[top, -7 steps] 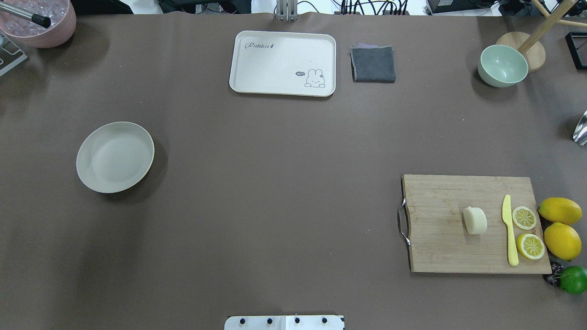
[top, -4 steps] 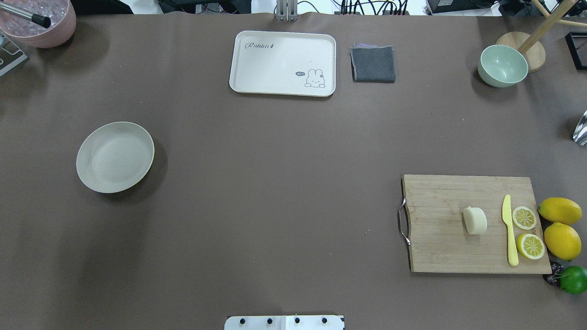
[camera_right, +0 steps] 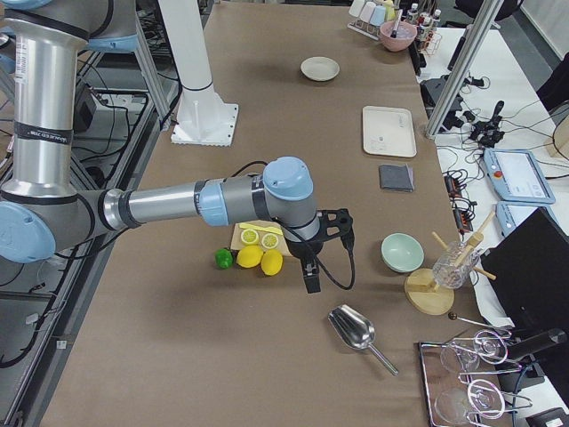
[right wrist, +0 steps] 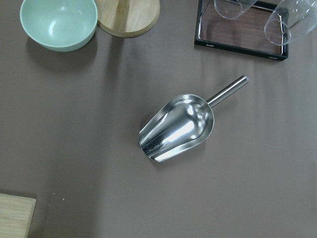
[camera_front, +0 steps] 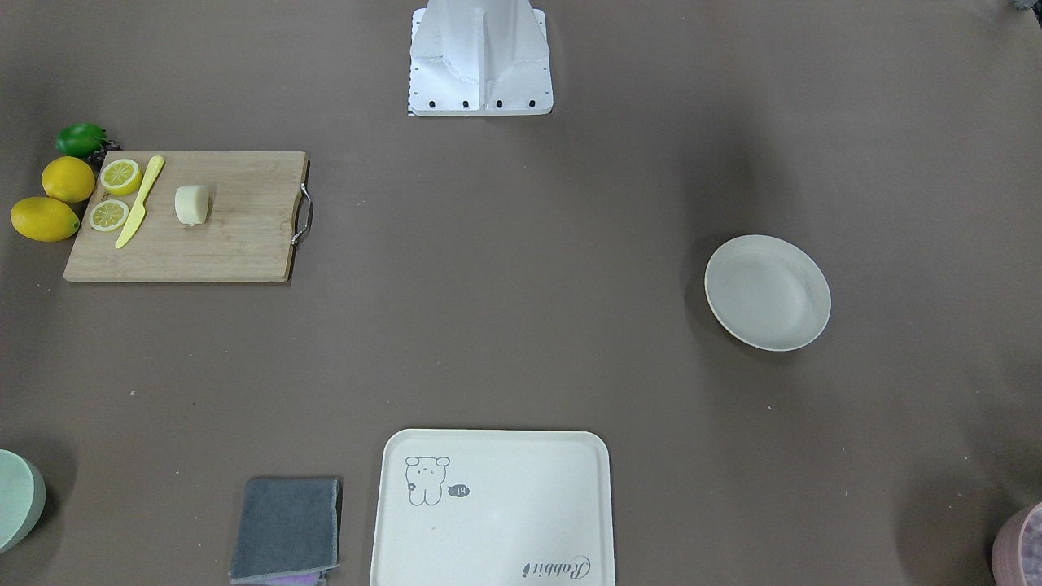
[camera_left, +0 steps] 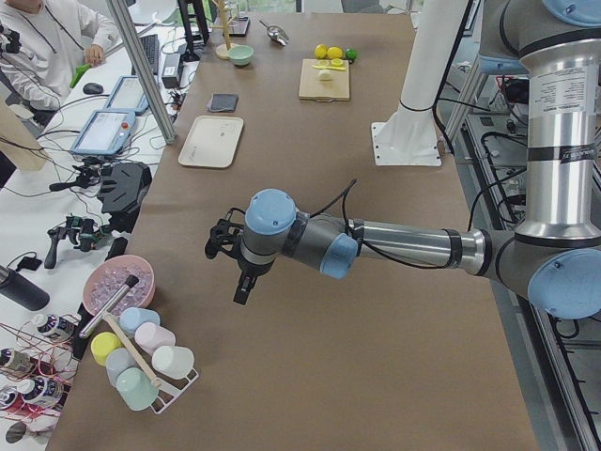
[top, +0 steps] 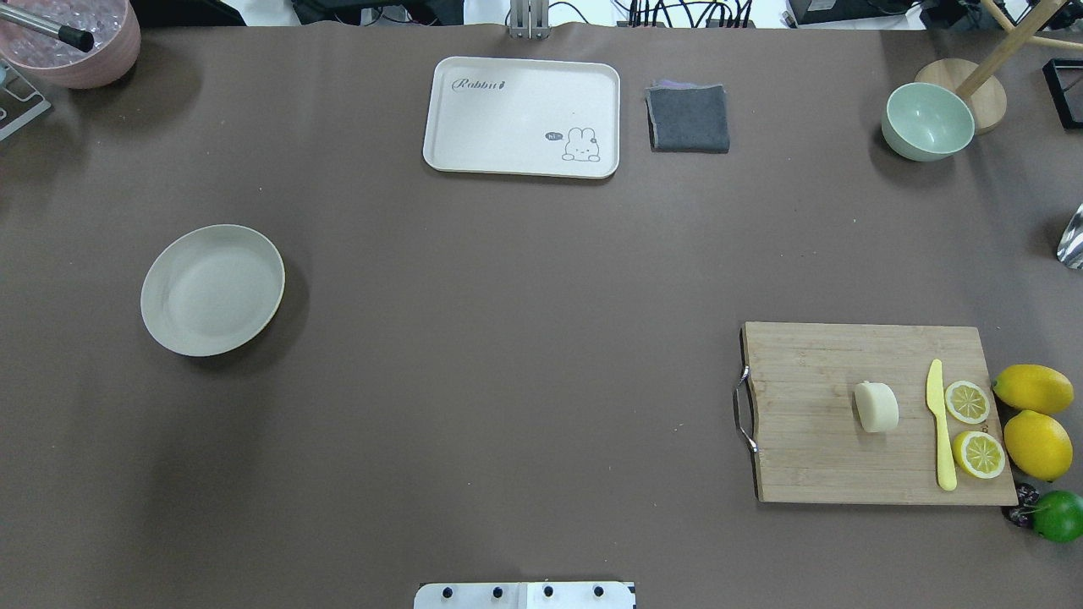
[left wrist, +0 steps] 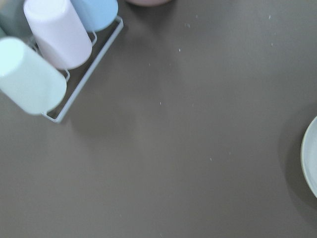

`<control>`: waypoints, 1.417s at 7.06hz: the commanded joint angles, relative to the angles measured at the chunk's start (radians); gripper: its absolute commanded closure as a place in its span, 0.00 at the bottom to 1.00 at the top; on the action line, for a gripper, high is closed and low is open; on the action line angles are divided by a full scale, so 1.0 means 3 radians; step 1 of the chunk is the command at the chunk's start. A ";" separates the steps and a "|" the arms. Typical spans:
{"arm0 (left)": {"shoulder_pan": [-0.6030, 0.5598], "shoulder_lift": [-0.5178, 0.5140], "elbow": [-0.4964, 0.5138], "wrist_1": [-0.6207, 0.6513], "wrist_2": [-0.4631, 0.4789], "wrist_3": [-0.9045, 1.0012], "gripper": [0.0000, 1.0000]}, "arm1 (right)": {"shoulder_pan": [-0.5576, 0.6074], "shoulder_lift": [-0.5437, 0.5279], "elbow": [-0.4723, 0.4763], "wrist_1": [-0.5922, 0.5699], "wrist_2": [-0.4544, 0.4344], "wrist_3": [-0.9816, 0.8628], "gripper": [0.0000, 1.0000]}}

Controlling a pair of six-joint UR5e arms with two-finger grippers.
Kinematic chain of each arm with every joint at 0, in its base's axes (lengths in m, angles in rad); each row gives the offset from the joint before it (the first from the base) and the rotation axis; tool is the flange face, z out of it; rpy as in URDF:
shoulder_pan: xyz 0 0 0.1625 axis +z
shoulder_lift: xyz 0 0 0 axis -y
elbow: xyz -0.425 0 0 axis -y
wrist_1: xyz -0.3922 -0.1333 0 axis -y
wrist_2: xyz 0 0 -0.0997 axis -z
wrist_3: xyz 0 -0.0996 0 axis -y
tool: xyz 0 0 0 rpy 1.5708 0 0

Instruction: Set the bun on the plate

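Note:
The bun [top: 876,407] is a pale cream lump lying on a wooden cutting board [top: 812,457] at the robot's right; it also shows in the front view [camera_front: 192,204]. The plate [top: 211,290], round and off-white, sits bare far off on the left side [camera_front: 767,292]; its rim edges into the left wrist view [left wrist: 311,163]. Neither gripper shows in the overhead or front view. The left gripper [camera_left: 240,287] hangs over the table's left end and the right gripper [camera_right: 311,277] beyond the lemons at the right end; I cannot tell whether either is open or shut.
On the board lie a yellow knife [top: 937,423] and two lemon slices [top: 967,402]; two lemons [top: 1036,444] and a lime [top: 1058,515] sit beside it. A cream tray [top: 522,117], grey cloth [top: 689,117], green bowl [top: 927,121], metal scoop [right wrist: 178,129] and cup rack [left wrist: 44,54] stand around.

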 commanded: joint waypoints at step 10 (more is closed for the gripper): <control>0.1759 -0.0456 0.0773 -0.1447 0.0585 -0.2047 0.03 | -0.0711 0.0066 -0.0098 0.0648 0.0328 0.1015 0.00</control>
